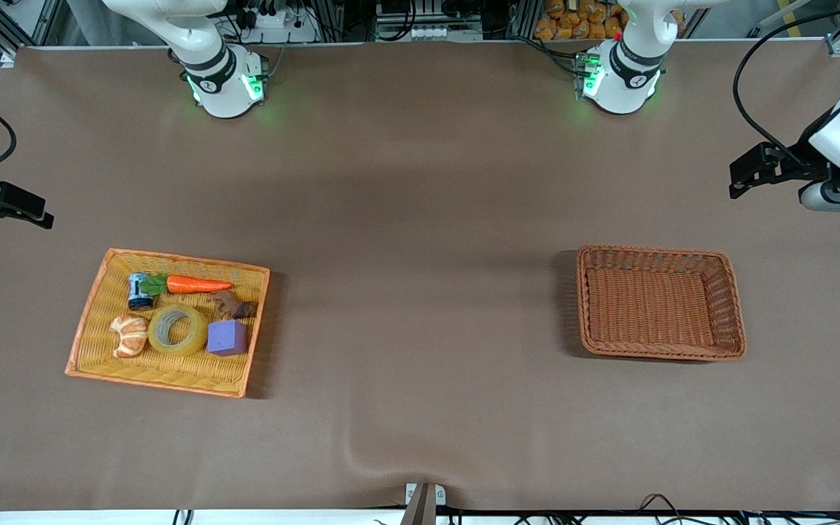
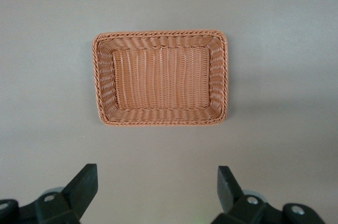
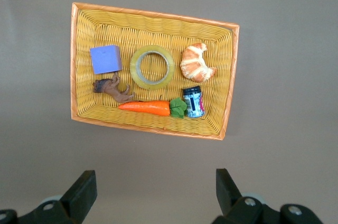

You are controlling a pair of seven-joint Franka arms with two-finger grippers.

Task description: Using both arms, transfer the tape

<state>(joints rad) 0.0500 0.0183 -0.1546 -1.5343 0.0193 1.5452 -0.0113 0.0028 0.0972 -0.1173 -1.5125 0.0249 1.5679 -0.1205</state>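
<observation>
The tape point(image 3: 152, 67) lies flat, hole upward (no long axis), in the yellow basket point(image 3: 153, 18) below the released right hand point(image 3: 153, 192); the left hand point(image 2: 156, 192), fingers spread, hangs over the brown basket point(image 2: 160, 39).

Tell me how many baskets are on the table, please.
2. The yellow basket sits toward the right arm's end and holds the tape among other items. The brown basket sits toward the left arm's end, with nothing in it. None seems hidden.
</observation>
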